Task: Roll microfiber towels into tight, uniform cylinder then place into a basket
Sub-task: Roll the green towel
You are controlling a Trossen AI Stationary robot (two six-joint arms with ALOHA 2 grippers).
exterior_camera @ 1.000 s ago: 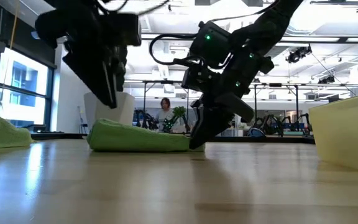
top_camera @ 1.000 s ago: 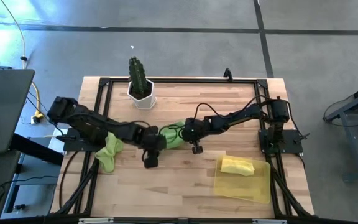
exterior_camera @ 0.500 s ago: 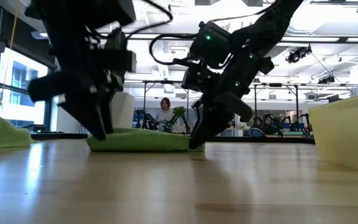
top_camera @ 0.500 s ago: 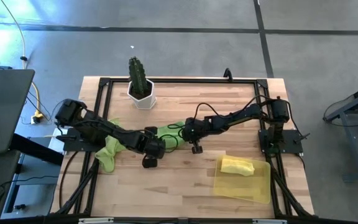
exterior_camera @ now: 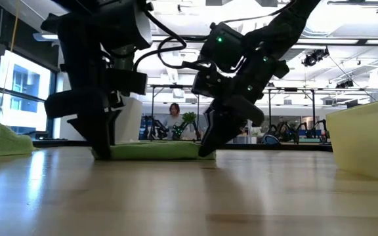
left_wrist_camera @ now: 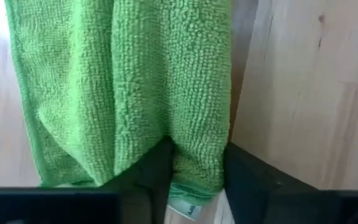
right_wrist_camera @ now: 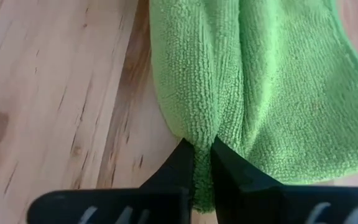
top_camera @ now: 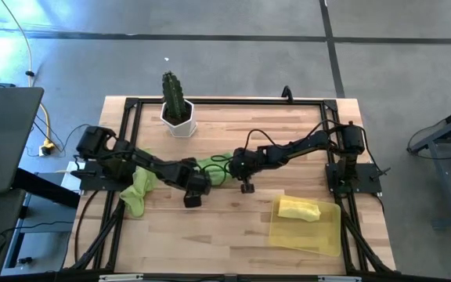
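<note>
A lime green towel point(top_camera: 214, 168) lies flat and folded lengthwise on the table's middle, between my two grippers; it also shows in the low view point(exterior_camera: 155, 151). My left gripper point(top_camera: 200, 178) is closing on its left end and my right gripper point(top_camera: 230, 169) is shut on its right end, both down at the table top. A second lime green towel point(top_camera: 136, 193) lies crumpled at the left. The bright yellow towel point(top_camera: 298, 209) lies rolled in the translucent yellow basket point(top_camera: 319, 235) at the near right. My left gripper is closing on a raised fold at the towel's left end point(left_wrist_camera: 194, 163) with its two fingers point(left_wrist_camera: 155, 171), beside the small label. The fingers slant down from the left and point along the towel. The towel lies on the table. My right gripper pinches a narrow fold at the towel's right end point(right_wrist_camera: 202, 155) between its two fingers point(right_wrist_camera: 229, 174). The fingers slant down from the right and point along the towel. The towel lies on the table.
A white hexagonal cactus pot point(top_camera: 177, 117) stands at the far left. A black frame point(top_camera: 225, 102) runs along the table's edges. Bare wood lies at the near middle point(top_camera: 225, 227). In the low view the basket's wall point(exterior_camera: 366, 141) rises at the right; a person shows far behind.
My left gripper has come down from above the towel's left end to the table top and now stands at that end. The towel's left end, bulging before, lies lower and flatter. My right gripper has stayed at the right end.
</note>
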